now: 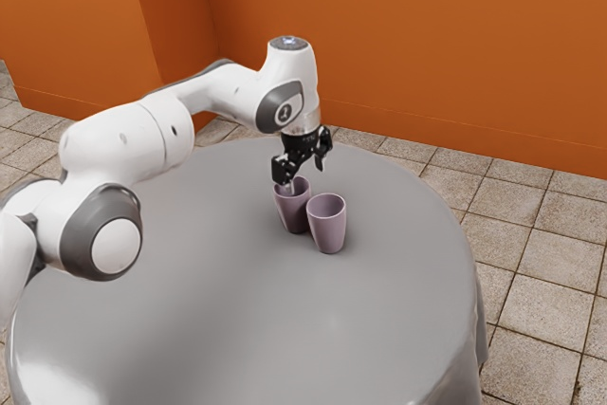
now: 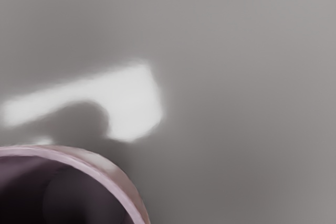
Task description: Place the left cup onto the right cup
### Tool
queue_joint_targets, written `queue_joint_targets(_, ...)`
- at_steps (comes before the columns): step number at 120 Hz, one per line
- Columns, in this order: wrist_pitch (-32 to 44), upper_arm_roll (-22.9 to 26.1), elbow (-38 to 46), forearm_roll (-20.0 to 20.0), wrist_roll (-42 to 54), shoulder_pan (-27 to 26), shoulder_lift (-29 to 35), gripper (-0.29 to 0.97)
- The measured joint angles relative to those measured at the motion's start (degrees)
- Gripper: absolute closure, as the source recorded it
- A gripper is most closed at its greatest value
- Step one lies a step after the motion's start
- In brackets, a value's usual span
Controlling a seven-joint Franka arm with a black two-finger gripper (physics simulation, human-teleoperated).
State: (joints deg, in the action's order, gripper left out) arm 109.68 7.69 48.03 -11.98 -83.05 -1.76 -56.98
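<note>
The gripper hangs at the rim of the left cup, at its 12 o'clock in the exterior view; whether it grips the rim I cannot tell. This purple cup stands near the middle of the round grey table, upright. The right cup, also purple, stands upright just beside it at its 4 o'clock, the two close or touching. In the wrist view the left cup's rim curves just under the hand, above the grey table.

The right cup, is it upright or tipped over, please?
Upright: the right cup stands on its base on the table, mouth facing up.
</note>
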Motion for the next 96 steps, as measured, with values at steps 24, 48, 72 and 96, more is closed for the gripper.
queue_joint_targets(24,0.7,0.9,0.0,-0.5,-0.3,0.8,-0.7,0.0)
queue_joint_targets(48,0.9,1.0,-0.1,-0.8,-0.5,1.0,-0.7,0.0)
queue_joint_targets(72,1.6,1.2,-0.1,-0.9,-0.7,1.0,-1.2,0.02)
queue_joint_targets(96,2.2,1.9,-0.1,-0.9,-0.9,0.9,-1.7,0.14)
